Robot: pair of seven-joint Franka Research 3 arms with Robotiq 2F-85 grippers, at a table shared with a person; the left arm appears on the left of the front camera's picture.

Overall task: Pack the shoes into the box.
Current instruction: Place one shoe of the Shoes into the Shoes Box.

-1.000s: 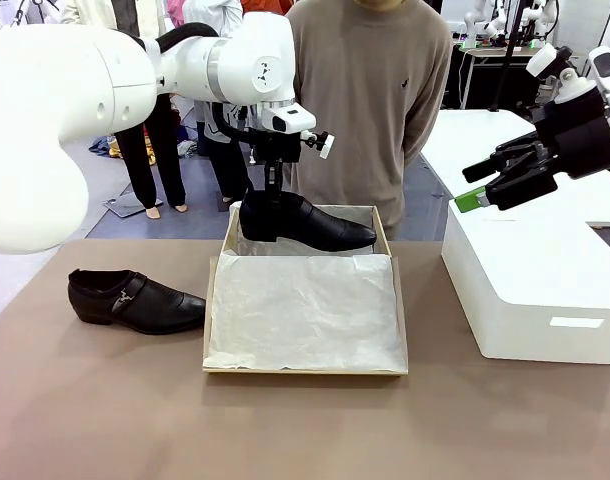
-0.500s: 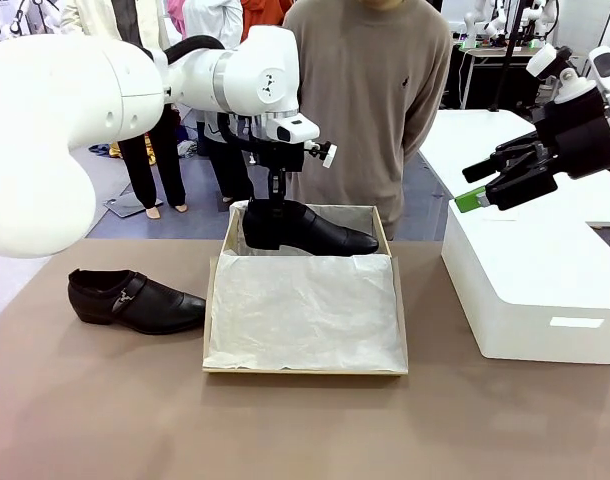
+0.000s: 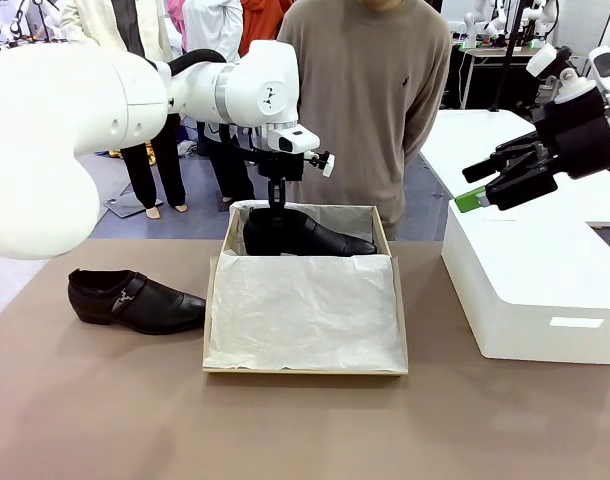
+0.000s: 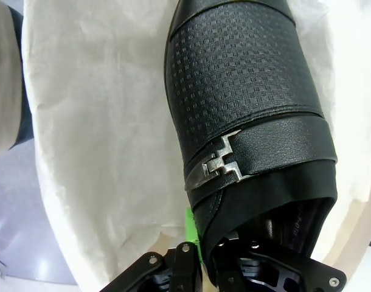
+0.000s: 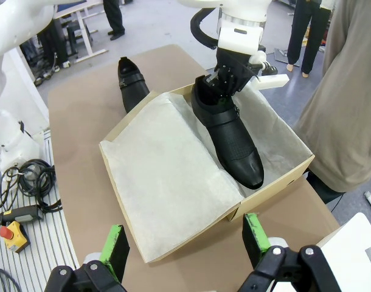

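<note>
- Gripping one shoe [image 3: 310, 233] by its heel collar, my left tool [image 3: 276, 203] holds it level, low at the far end of the box [image 3: 305, 371].
- The other shoe [image 3: 135, 299] waits on the table [image 3: 105, 410], left of the box.
- My right tool [image 3: 505, 180] hovers spread wide over the white block [image 3: 545, 290], out of the way.

No text, brand or number can be read here, except digits, roughly 010, inside the held shoe. The white left robot arm [image 3: 225, 90] carries a small dark mark [image 3: 268, 95] on its round joint, too small to make out. The pale rectangular label [image 3: 575, 322] on the big white rounded block [image 3: 515, 290] is not legible.
</note>
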